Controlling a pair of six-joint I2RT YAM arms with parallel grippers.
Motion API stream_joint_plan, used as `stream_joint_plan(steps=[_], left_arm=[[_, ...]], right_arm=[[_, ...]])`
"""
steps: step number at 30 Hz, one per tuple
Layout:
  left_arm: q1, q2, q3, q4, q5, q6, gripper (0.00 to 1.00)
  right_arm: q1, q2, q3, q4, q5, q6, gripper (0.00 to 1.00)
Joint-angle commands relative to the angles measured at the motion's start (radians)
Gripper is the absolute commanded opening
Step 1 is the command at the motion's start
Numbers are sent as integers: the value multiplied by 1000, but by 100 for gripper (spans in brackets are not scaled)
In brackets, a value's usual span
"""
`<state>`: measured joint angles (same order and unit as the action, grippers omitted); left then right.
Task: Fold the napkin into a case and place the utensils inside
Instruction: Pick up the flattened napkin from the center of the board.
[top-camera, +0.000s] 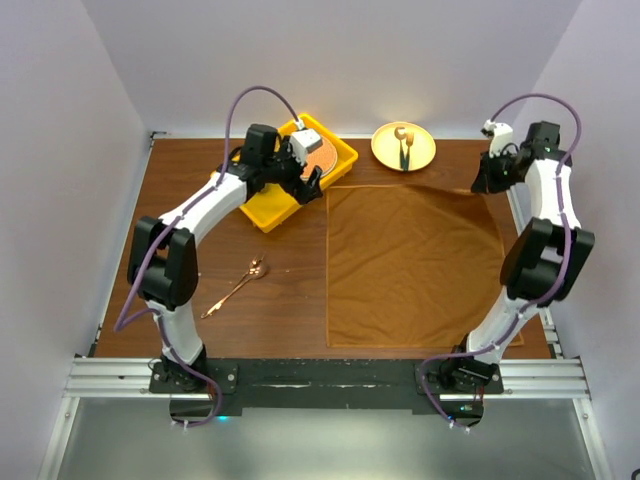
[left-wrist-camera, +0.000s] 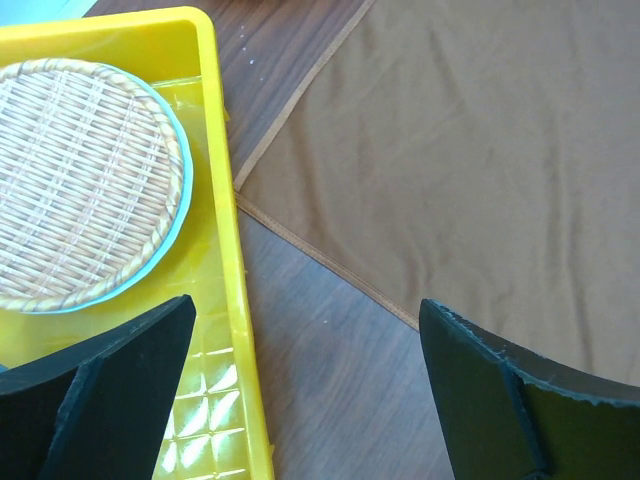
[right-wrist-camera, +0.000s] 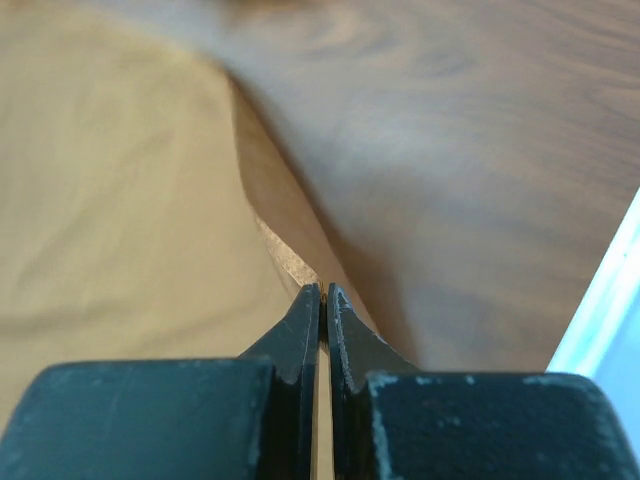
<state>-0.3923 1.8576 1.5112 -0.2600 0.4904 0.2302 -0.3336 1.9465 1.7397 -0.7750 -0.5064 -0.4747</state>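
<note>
napkin (top-camera: 415, 265): plain rust-brown | tray (left-wrist-camera: 212, 395): yellow | mat (left-wrist-camera: 80, 180): straw basket-weave | spoon (top-camera: 236, 287): copper | table (top-camera: 270, 320): dark wood grain

High overhead view of table (top-camera: 270, 320), two close wrist views, napkin (top-camera: 415, 265) in all three.

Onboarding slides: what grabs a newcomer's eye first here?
The big rust-brown napkin spread right of centre, its far right corner pinched in the right fingers. Then the bright yellow tray far left, with the left fingers open over its rim. A spoon and a fork lie together at left.
</note>
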Motion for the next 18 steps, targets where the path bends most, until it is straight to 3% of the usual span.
stream_joint_plan(steps=[1,7,12,18], left_arm=[[26,-11,29,10,122,-51,100],[27,-58,-45,-1,168,38,100],[23,-142,-210,14,186,233,100],[-3,-152,-269,-48,105,498,77]], right_arm=[[5,-162,-232,-199,-40,-241,0],[-25,-342,-465,-292,66,-471,0],[-79,-383,-517,-293,146,-579,0],[-165,-313,-415,-323,161,-633,0]])
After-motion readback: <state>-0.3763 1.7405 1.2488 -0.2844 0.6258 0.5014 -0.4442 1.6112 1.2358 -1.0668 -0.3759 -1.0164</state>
